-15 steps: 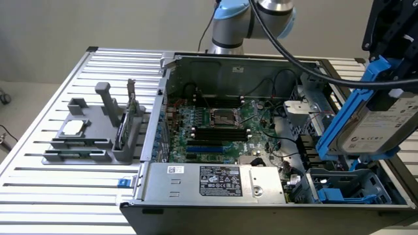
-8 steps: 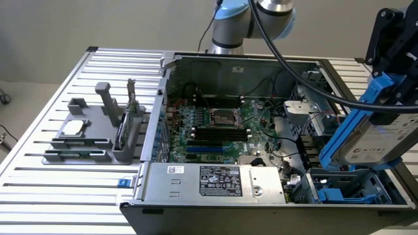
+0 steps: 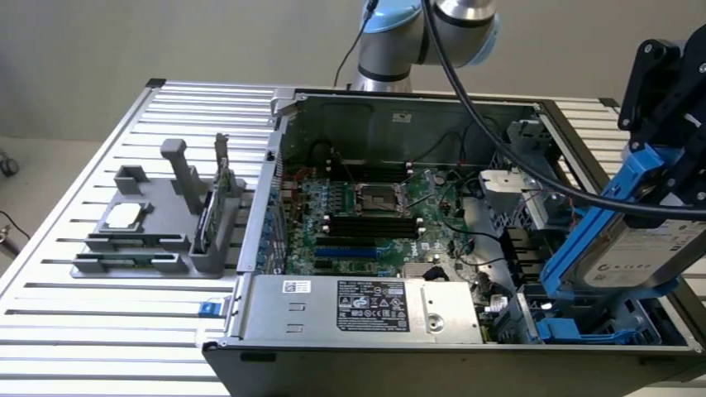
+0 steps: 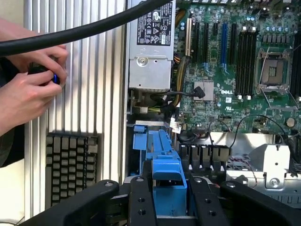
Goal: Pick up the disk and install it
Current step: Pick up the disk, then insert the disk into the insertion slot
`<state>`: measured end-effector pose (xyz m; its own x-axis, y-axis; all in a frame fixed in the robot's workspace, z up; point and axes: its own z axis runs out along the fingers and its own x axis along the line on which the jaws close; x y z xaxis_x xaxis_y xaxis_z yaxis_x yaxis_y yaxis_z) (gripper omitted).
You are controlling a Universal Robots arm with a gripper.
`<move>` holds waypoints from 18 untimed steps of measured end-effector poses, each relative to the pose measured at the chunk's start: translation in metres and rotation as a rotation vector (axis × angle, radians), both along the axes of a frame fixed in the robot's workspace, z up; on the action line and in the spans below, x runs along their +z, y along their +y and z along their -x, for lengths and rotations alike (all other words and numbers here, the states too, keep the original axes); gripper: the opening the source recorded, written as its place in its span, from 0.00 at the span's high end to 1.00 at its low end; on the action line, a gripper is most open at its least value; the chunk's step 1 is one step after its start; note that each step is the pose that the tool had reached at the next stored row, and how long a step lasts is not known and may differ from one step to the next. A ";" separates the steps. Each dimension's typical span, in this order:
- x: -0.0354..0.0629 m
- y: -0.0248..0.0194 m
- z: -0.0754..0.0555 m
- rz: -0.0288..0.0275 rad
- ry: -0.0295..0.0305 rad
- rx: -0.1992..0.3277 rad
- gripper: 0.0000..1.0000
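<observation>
Slatted metal table [image 3: 111, 331] carries open computer case [image 3: 441, 368], grey rack [image 3: 180, 169].

The exterior view's right edge is cutting off the disk [image 3: 637, 250]; hands [image 4: 24, 94] are mostly hiding a small dark object [image 4: 38, 69].

The exterior view looks down slantwise on the worktop [image 3: 99, 331] and computer case [image 3: 398, 106]. The wrist view, much nearer, faces down past the pincer [image 4: 169, 197]; both share the motherboard [image 3: 436, 198].
</observation>
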<state>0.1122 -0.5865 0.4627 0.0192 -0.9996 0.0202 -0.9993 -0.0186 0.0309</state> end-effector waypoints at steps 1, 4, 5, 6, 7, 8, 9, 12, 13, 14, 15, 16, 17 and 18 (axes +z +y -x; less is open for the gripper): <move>-0.0014 0.0000 0.000 0.0000 0.0013 -0.007 0.67; -0.0053 -0.0001 -0.001 -0.0002 0.0084 -0.022 0.67; -0.0054 -0.0001 -0.002 0.0000 0.0138 -0.023 0.67; -0.0054 -0.0001 -0.003 0.0001 0.0216 -0.023 0.67; -0.0054 0.0000 -0.003 0.0001 0.0231 -0.023 0.67; -0.0054 0.0000 -0.003 0.0002 0.0231 -0.023 0.67; -0.0054 0.0000 -0.003 0.0002 0.0231 -0.023 0.67; -0.0055 -0.0001 -0.003 0.0000 0.0232 -0.023 0.67; -0.0054 -0.0001 -0.003 0.0001 0.0231 -0.023 0.67; -0.0055 -0.0001 -0.003 0.0000 0.0232 -0.023 0.67; -0.0054 -0.0001 -0.003 0.0001 0.0232 -0.023 0.67; -0.0054 -0.0001 -0.003 0.0001 0.0231 -0.023 0.67; -0.0054 -0.0001 -0.003 0.0001 0.0232 -0.023 0.67; -0.0054 -0.0001 -0.003 0.0001 0.0232 -0.023 0.67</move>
<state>0.1149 -0.5865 0.4573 -0.0029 -0.9998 0.0201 -0.9985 0.0040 0.0541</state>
